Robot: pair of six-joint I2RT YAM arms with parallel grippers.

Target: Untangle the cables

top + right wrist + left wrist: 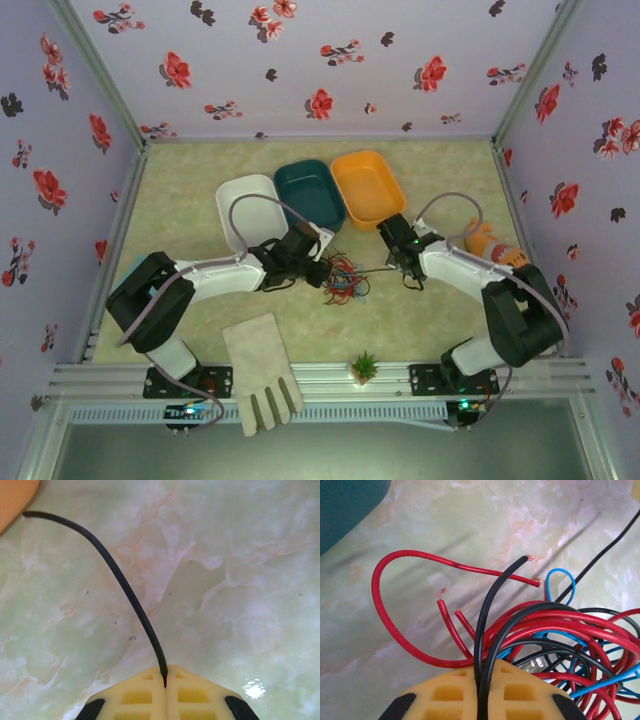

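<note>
A tangle of red, black and blue cables (343, 278) lies mid-table between the two arms. My left gripper (314, 262) sits at its left edge; in the left wrist view its yellow jaws are shut (482, 680) on two black cable strands (485, 630), with red cable loops (395, 570) and blue cable (560, 580) spread beyond. My right gripper (396, 258) is right of the tangle, shut (165, 677) on the end of one black cable (120, 582), which runs taut from the tangle (375, 268).
A white bin (245, 210), a teal bin (310, 190) and an orange bin (370, 185) stand behind the tangle. A glove (260, 370) lies front left, a small green plant (365, 365) at the front edge, an orange object (490, 245) right.
</note>
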